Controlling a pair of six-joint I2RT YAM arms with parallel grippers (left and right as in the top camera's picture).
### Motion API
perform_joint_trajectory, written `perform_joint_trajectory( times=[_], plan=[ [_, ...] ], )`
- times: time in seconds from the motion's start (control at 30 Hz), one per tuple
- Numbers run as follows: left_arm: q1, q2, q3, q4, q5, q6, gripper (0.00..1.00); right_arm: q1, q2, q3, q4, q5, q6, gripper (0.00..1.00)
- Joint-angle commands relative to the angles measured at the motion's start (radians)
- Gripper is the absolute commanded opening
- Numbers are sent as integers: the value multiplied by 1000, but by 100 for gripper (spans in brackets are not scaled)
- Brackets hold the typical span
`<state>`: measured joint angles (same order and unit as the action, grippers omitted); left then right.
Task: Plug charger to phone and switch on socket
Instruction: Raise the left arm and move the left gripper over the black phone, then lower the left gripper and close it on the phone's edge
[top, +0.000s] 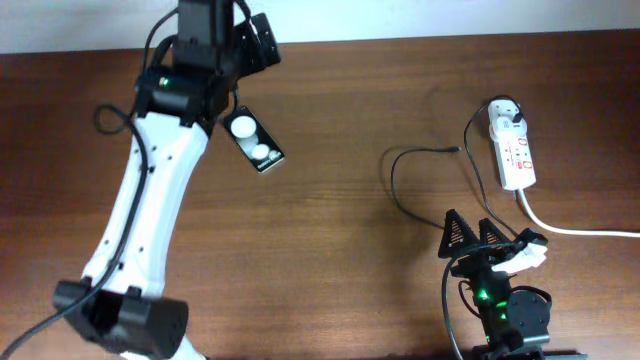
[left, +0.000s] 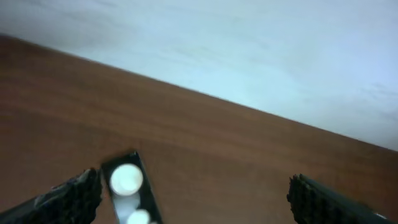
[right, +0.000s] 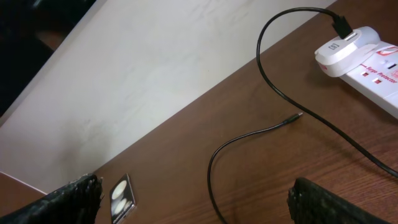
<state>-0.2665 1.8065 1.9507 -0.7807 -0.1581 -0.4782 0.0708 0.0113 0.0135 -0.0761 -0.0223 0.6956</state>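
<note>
Left tool (left: 196, 186), spread, and phone (top: 254, 140): both well apart from socket (top: 513, 150). Right tool (right: 196, 186), spread: near socket. Charger (top: 393, 180) tip: loose on counter (top: 330, 250), beside socket.

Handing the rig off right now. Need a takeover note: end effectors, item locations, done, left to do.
Both open and empty: left end effector beside the phone, right end effector short of the charger cable.
The charger adapter sits in the socket; its tip lies loose on the table, apart from the phone.
Done: nothing visible. Left: plug tip into phone, switch socket on. Switch state unreadable.
</note>
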Motion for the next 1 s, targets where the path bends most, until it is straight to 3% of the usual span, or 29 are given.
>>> perform_joint_trajectory(
  times=[0.0, 0.17, 0.27, 0.4, 0.5, 0.97],
  plan=[
    [4, 89, 82, -31, -67, -34, 100, -5, -6, -8, -2, 12, -7, 99],
    [7, 245, 93, -63, -67, -34, 99, -5, -6, -8, -2, 12, -7, 99],
    [7, 343, 92, -95, -67, -129, 99, -5, -6, -8, -2, 12, -8, 99],
    [12, 438, 92, -122, -67, -132, 99, -5, -6, -8, -2, 12, -8, 99],
    [37, 508, 92, -182, -39, -232, 99, -5, -6, -8, -2, 12, -7, 99],
    [53, 678, 92, -190, 24, -233, 99, -6, -6, -8, -1, 12, -7, 99]
  ],
)
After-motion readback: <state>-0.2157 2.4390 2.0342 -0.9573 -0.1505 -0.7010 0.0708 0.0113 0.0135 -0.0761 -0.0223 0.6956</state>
